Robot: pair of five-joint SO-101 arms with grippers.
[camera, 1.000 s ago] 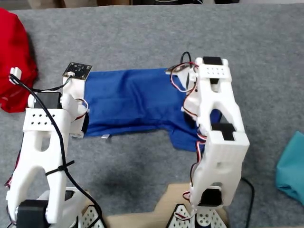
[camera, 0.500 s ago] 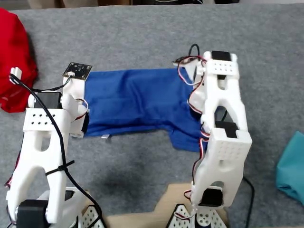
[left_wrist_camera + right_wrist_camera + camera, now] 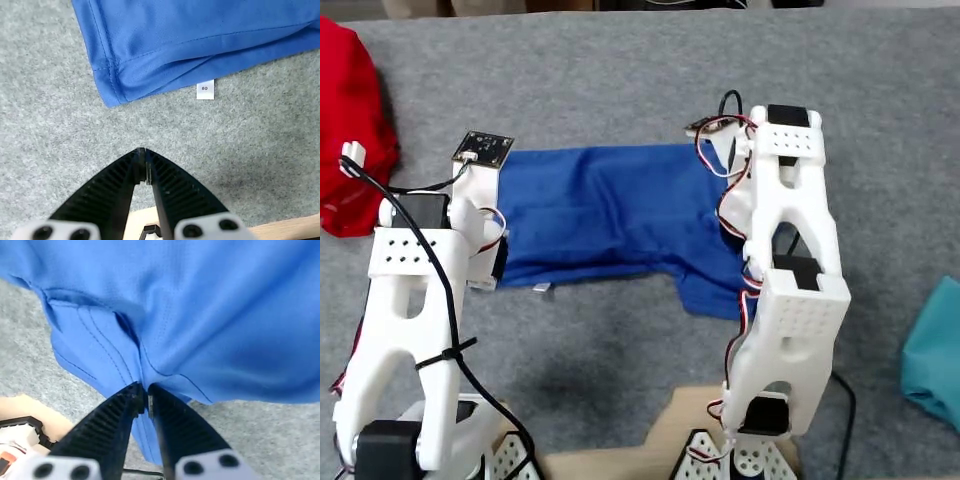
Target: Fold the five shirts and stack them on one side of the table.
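Observation:
A blue shirt (image 3: 600, 215) lies spread across the middle of the grey felt table (image 3: 620, 70), one sleeve sticking out toward the front right. My left gripper (image 3: 144, 152) is shut and holds nothing. It hovers over bare felt just off the shirt's front left corner (image 3: 112, 87), near a white label (image 3: 205, 90). My right gripper (image 3: 145, 388) is shut on a fold of the blue shirt (image 3: 200, 300) at its right end, by the sleeve. In the high view the right arm (image 3: 785, 220) covers that end of the shirt.
A red shirt (image 3: 345, 120) is bunched at the far left edge. A teal shirt (image 3: 935, 350) lies at the right edge. A wooden board (image 3: 620, 455) carries the arm bases at the front. Bare felt stretches behind the blue shirt.
The right arm shifted slightly right and away from the front over the shirt's right end, and its gripper closed on the shirt and rose slightly. The left arm and the shirt's left side have not moved.

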